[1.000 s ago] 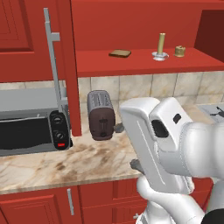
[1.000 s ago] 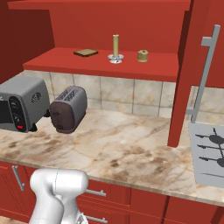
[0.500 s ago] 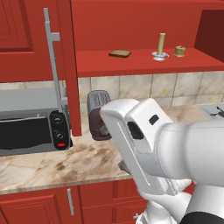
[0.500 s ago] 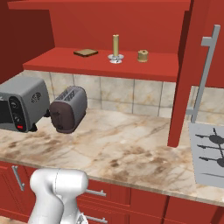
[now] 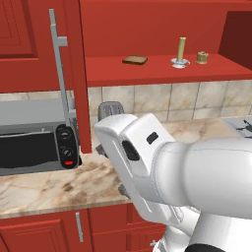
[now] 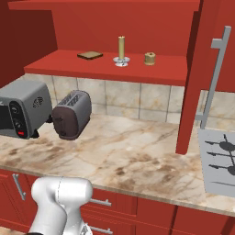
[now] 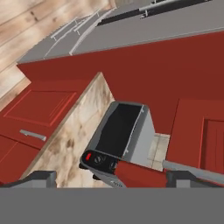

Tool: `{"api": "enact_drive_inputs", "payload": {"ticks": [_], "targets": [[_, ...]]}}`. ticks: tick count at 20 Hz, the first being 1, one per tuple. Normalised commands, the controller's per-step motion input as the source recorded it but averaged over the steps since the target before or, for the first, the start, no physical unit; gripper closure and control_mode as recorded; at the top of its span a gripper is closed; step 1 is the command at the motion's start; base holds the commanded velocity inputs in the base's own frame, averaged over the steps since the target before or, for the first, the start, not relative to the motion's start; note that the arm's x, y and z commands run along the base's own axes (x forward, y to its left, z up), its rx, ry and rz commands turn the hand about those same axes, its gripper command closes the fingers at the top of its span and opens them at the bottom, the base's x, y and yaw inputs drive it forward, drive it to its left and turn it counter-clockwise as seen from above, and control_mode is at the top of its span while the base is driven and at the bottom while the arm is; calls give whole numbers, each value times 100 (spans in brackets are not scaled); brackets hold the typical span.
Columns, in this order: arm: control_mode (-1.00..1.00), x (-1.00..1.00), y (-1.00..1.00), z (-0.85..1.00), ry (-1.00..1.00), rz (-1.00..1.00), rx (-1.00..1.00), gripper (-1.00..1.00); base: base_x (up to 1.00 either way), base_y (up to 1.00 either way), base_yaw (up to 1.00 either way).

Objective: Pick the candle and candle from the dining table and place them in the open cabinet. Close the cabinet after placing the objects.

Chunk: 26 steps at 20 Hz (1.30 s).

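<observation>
The red wall cabinet [image 5: 162, 71] [image 6: 105, 69] stands with both doors swung wide open. On its inner shelf the slim olive-gold stick candle [image 5: 182, 49] [image 6: 121, 48] stands upright on a clear dish. Just to its right sits the squat brass-gold candle [image 5: 202, 57] [image 6: 149, 58]. My gripper [image 7: 111, 181] is open, its fingertips [image 7: 33, 179] far apart with nothing between them; it looks over the counter edge at a silver oven. My white arm bulks low in front of the counter, well below the shelf. The dining table is out of view.
A flat brown slab [image 5: 135, 60] [image 6: 90, 55] lies on the shelf left of the candles. On the marbled counter [image 6: 137, 156] stand a silver toaster oven [image 5: 29, 147] [image 6: 20, 108] [image 7: 122, 131] and a dark toaster [image 6: 71, 114]. A stovetop [image 6: 220, 160] lies at the right.
My arm has swung left and nearer the left base camera and now hides most of the toaster. The candles, doors and gripper opening are unchanged.
</observation>
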Motion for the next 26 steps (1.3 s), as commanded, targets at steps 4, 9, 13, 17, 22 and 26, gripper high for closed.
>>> {"api": "enact_drive_inputs", "payload": {"ticks": [4,9,13,17,22,26], "targets": [[-100,13,13,-1,0,-1,0,-100,0,0,0],[-100,2,10,-8,-6,-2,1,-100,0,0,0],[-100,1,4,-16,-17,-15,0,-100,0,0,0],[-100,14,6,-14,-11,-23,0,-100,0,0,0],[-100,20,5,-8,-2,-20,0,-100,0,0,0],[-100,15,1,0,0,-15,3,-100,0,0,0]]}}
